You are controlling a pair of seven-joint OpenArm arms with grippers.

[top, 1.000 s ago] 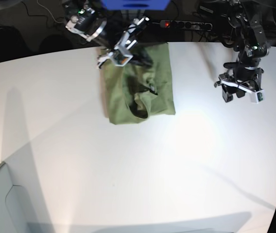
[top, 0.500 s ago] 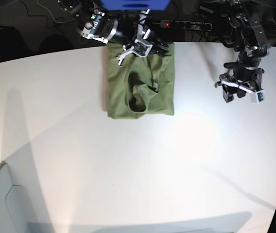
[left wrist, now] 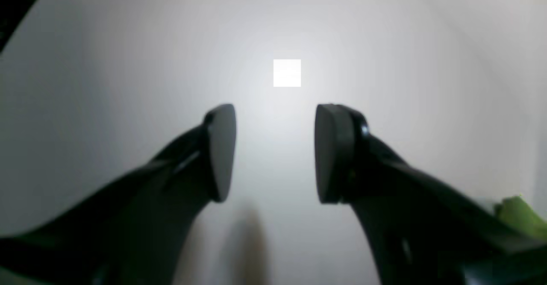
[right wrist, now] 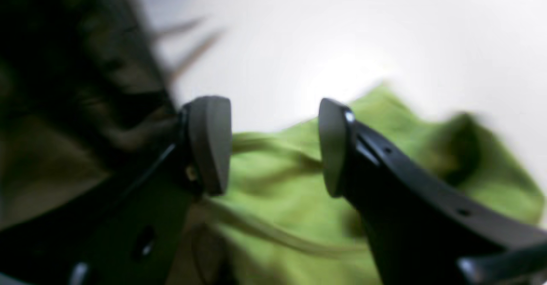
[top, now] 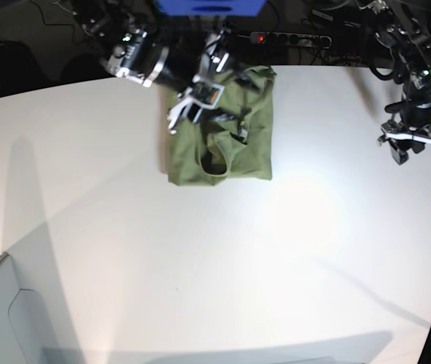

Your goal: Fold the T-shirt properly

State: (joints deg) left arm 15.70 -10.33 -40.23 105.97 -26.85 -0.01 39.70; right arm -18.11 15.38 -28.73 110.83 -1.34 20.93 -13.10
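Base overhead, far; wrist views close; all share table (top: 200,265).

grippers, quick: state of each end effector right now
Left end effector: open, empty, over bare table.
Right end effector: open, empty, over the T-shirt.

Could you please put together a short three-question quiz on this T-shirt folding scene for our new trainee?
1. True or false: the right end effector is clamped on the T-shirt.
2. Which end effector hangs over bare table, away from the cloth?
3. Multiple choice: the T-shirt lies (a) at the table's far edge, (b) at its centre, (c) on the floor.

Key: 1 false, its jaws stand apart above the cloth; 2 the left end effector; 3 a.
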